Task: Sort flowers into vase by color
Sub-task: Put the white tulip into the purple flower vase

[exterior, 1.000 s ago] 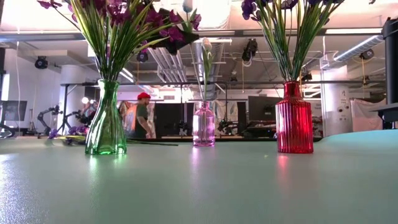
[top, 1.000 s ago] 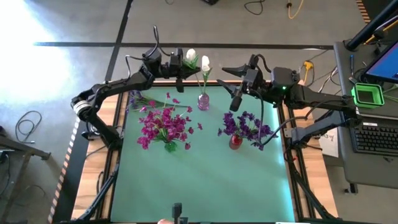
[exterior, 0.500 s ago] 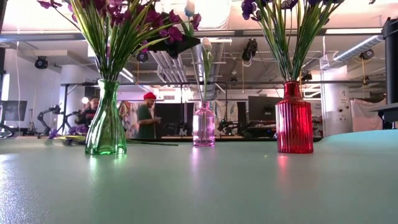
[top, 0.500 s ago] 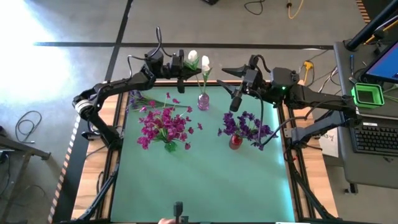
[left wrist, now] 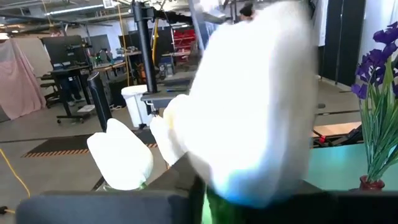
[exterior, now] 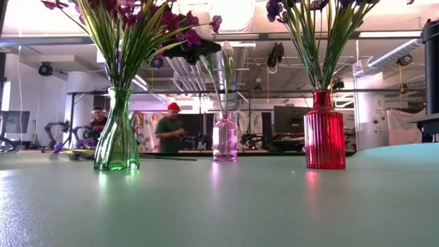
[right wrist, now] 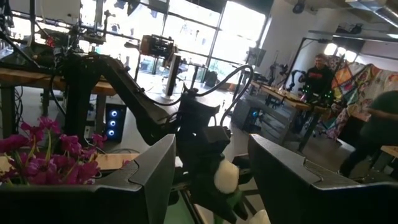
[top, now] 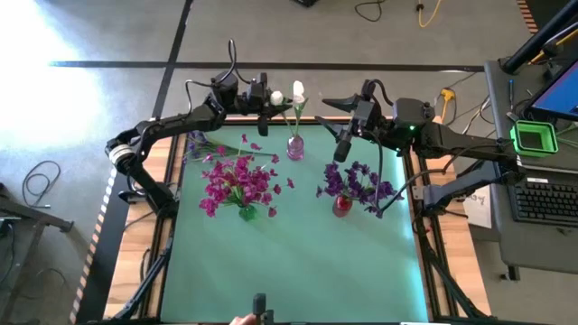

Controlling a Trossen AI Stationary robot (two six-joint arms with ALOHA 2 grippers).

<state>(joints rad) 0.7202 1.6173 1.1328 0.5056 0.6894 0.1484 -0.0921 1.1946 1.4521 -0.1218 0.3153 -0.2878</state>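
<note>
- My left gripper fingers grip a white bud stem narrowly; they are loosening
- Open and let it go, stem already in the pink vase, beside the bud already there
- My right gripper waits, fingers apart and empty, just right of the pink vase

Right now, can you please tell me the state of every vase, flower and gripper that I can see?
Green vase: upright, full of magenta flowers.
Red vase: upright, holding purple flowers.
Pink vase: upright, two white flowers inside.
Second white flower: at the left gripper, stem slanting into the pink vase.
Loose purple flower: lying on the table.
Right gripper: open, empty.
</note>
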